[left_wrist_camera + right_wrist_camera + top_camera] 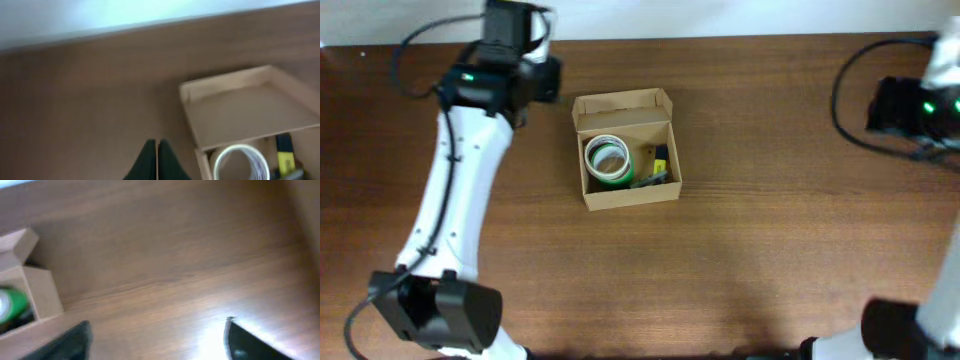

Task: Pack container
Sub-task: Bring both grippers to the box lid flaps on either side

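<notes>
- While both arms hang over the table point(770, 230), the box point(630, 193) sits about midway between the left and right edges and nearer the far edge than the near one.
- Its lid point(620, 103) is folded back flat toward the far edge, so the inside is open to the overhead camera.
- Two rolls of tape point(607, 160), one white and one green, lie flat in the left part of the box.
- A small yellow and black item point(660, 155) lies in the right part, just beside the rolls. The left wrist view is too blurred to tell what it is.
- A thin dark object point(655, 181) lies along the box's near wall, below the yellow item. It may be a pen or a clip.
- The left gripper point(157, 159) has its two fingers pressed together and nothing between them. It is over bare wood toward the far left corner, just off the box's far left corner and not touching it.
- The right gripper point(157, 342) has its fingers point(80, 340) spread wide and holds nothing. It is above bare wood near the right edge, well apart from the box.
- From the right wrist camera, only one end of the box and a sliver of green tape show at the picture's left side.
</notes>
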Controlling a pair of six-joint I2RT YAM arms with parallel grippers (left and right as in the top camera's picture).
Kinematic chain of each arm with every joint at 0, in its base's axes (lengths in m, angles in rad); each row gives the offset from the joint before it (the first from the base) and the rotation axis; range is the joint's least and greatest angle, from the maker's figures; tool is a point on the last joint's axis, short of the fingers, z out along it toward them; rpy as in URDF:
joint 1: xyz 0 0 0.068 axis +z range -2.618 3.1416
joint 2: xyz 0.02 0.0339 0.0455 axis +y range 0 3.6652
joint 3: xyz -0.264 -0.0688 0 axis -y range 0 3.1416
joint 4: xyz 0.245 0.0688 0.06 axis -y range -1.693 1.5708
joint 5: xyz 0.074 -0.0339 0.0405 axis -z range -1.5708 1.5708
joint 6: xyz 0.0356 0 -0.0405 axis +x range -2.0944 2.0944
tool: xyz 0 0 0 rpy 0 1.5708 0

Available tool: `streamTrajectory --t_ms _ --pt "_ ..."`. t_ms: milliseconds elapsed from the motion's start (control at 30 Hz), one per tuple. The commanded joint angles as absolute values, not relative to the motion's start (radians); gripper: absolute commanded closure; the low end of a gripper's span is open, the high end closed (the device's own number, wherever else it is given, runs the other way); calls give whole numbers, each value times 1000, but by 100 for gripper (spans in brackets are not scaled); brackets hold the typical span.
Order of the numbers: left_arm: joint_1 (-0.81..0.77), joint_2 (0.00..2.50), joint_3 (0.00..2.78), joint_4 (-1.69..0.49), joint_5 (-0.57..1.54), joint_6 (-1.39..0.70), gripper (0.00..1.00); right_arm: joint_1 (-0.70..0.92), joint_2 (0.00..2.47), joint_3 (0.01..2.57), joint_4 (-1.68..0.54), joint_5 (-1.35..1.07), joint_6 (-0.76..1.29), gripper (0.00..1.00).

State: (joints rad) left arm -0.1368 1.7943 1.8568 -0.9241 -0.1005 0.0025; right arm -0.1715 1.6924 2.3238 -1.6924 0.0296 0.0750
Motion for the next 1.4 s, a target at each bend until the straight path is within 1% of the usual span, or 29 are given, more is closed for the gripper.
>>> streamTrajectory --t_ms 0,167,333,433,633,767,900,1067,1200,1367 --pt "-42 1851 1852 -983 88 -206 98 -177 1789 2321 -1699 -131 56 96" --pt "56 1905 1852 -1011 252 -305 98 -177 1901 2321 -1687 -258 60 96" --pt "102 1967 1852 -1002 271 -326 98 -170 1978 2321 -1688 -281 60 96" --pt "112 2024 1852 -996 292 -329 98 -167 2019 2314 -1699 -282 60 96" --pt "115 2175 1852 -966 488 -374 98 -157 2072 2253 -1699 -348 59 96" --pt "113 2250 1852 -938 600 -393 98 -151 2102 2191 -1699 -446 38 96" --pt "113 2275 1852 -905 688 -401 98 -136 2144 2167 -1699 -567 -3 96" --pt "112 2276 1852 -861 749 -435 98 -92 2231 2167 -1687 -668 -30 96" --pt "99 2276 1852 -846 749 -442 98 -50 2351 2167 -1686 -710 -31 96" --pt "76 2276 1852 -831 744 -442 98 -10 2489 2167 -1688 -817 -102 96"
